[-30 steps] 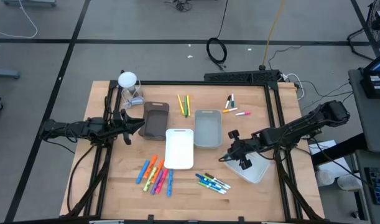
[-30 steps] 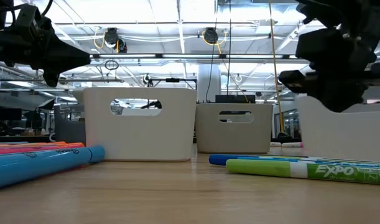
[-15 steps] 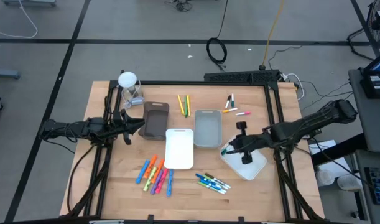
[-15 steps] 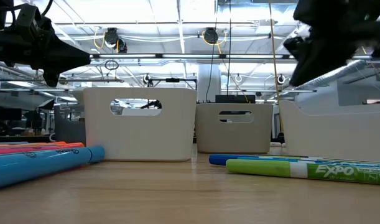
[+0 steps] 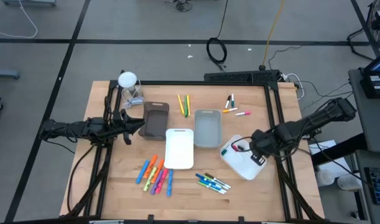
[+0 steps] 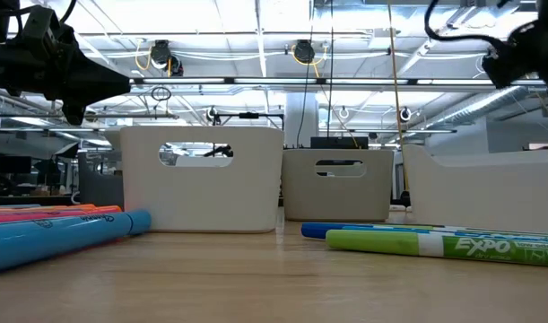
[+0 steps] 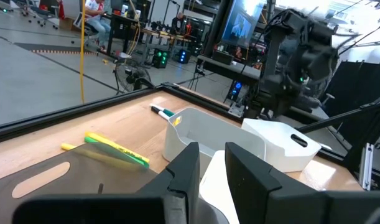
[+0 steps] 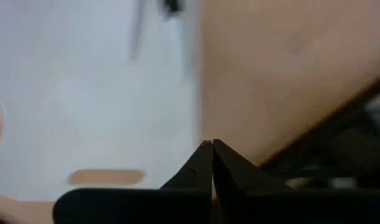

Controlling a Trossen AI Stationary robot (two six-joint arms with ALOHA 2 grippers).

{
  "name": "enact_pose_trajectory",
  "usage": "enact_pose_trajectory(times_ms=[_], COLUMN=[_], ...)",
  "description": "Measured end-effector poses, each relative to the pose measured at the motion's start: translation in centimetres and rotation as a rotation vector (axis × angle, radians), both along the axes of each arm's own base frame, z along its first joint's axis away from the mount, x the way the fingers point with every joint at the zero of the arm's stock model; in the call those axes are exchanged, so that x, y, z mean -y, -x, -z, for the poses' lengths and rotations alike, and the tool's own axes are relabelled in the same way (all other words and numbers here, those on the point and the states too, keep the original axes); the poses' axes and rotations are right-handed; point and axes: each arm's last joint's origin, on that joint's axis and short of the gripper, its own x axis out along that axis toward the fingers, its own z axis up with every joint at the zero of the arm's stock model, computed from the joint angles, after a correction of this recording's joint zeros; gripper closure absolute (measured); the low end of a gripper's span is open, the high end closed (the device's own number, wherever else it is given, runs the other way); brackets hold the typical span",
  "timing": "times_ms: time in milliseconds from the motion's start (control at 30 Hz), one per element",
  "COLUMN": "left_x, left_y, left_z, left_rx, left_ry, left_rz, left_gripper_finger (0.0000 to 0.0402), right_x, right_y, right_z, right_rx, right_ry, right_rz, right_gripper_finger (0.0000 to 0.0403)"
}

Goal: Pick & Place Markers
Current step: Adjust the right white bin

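The right pincer (image 5: 259,152) hangs over the white tray (image 5: 242,167) at the right side of the tabletop (image 5: 115,186), its two fingers (image 8: 205,163) pressed tight together with nothing between them. Taking the white centre tray (image 5: 180,148) as the landmark: the grey tray (image 5: 207,128) stands just beside it to the right, the brown tray (image 5: 156,119) sits near its far left corner, and the right-hand white tray lies farther right, past the grey one. The markers lie in groups around it: an orange, pink, blue and purple cluster (image 5: 155,175) near its front left corner, a green and blue cluster (image 5: 213,183) near its front right corner, yellow and green ones (image 5: 184,104) beyond it between the brown and grey trays, and a few more (image 5: 234,106) beyond the grey tray. One red marker (image 5: 240,147) lies in the right-hand white tray. The left pincer (image 5: 140,122) waits left of the brown tray, its fingers (image 7: 185,171) a narrow gap apart and empty.
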Motion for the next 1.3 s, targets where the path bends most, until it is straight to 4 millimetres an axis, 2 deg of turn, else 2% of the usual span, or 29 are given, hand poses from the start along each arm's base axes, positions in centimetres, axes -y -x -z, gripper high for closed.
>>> enact_pose_trajectory(times_ms=[200,400,633,833,1167,1300], left_x=[0.0,0.0,0.0,0.0,0.0,0.0], left_y=[0.0,0.0,0.0,0.0,0.0,0.0], left_z=[0.0,0.0,0.0,0.0,0.0,0.0], left_rx=[0.0,0.002,0.002,0.003,0.004,0.004], left_ry=[0.0,0.0,0.0,0.0,0.001,0.0], left_rz=[0.0,0.0,0.0,0.0,0.0,0.0], left_gripper_finger=[0.0323,0.0323,0.0323,0.0323,0.0323,0.0323], right_x=[-1.0,-1.7,-1.6,-0.8,0.6,1.1], right_y=[0.2,-0.5,-0.5,-0.2,0.2,-0.1], right_z=[1.6,1.4,1.3,1.3,4.1,4.5], right_rx=[-0.018,0.068,0.093,0.134,0.146,0.201], right_ry=[-0.074,-0.144,-0.129,0.077,0.261,0.342], right_rz=[0.007,-0.025,-0.072,-0.055,-0.074,-0.087], right_gripper_finger=[0.0403,0.0403,0.0403,0.0403,0.0403,0.0403])
